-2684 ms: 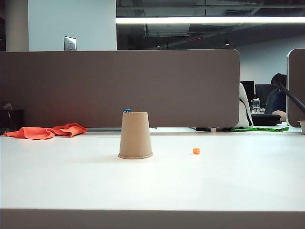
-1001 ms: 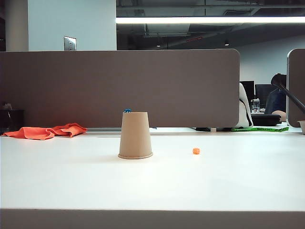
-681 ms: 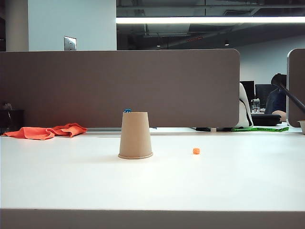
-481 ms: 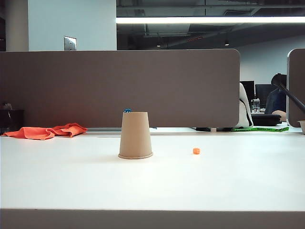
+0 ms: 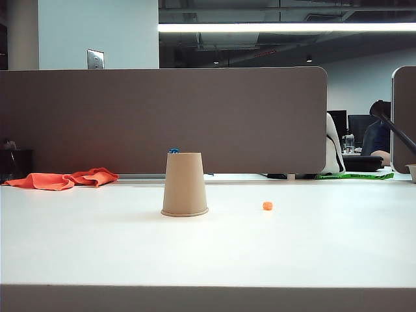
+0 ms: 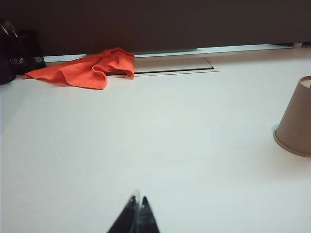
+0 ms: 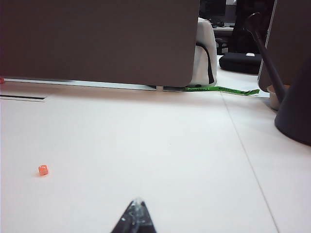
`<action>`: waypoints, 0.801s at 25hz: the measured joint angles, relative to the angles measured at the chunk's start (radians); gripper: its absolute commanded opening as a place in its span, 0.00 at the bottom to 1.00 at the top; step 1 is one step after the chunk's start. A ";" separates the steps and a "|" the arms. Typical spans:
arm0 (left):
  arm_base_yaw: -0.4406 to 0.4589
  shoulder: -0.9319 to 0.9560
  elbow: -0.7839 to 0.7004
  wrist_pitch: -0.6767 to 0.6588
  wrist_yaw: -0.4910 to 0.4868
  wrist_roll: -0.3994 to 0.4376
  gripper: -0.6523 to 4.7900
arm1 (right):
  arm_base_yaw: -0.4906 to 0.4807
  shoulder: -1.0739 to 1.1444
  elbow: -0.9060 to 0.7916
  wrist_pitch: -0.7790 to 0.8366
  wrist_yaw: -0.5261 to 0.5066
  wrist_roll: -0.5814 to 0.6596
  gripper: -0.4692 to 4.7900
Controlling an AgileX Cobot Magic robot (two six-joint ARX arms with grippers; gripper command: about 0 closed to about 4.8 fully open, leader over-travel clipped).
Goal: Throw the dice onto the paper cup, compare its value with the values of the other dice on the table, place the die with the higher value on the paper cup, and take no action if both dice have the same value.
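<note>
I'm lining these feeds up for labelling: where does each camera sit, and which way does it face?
Exterior view: low at the table's near edge, facing the upturned paper cup, orange die and divider; no arm shows.
Left wrist view: above the table, facing the red cloth; shut left claw shows.
Right wrist view: above the table's right, facing the divider; shut right claw shows.
Shared: exterior and left see the cup; exterior and right the die.

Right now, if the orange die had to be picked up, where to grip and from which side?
Grip the orange die across two opposite flat faces, coming straight down. It sits alone on the bare table, right of the paper cup, likely too low for a side approach. The shut right gripper is nearer; the left gripper is also shut.
</note>
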 measured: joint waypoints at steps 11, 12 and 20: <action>0.000 0.000 0.000 0.000 0.000 0.000 0.11 | 0.000 0.000 0.000 -0.080 0.105 0.000 0.12; 0.000 0.000 0.000 0.000 0.000 0.000 0.11 | 0.000 0.000 0.000 -0.080 0.106 0.000 0.12; 0.000 0.000 0.000 0.000 0.000 0.000 0.11 | 0.000 0.000 0.000 -0.113 0.089 0.034 0.17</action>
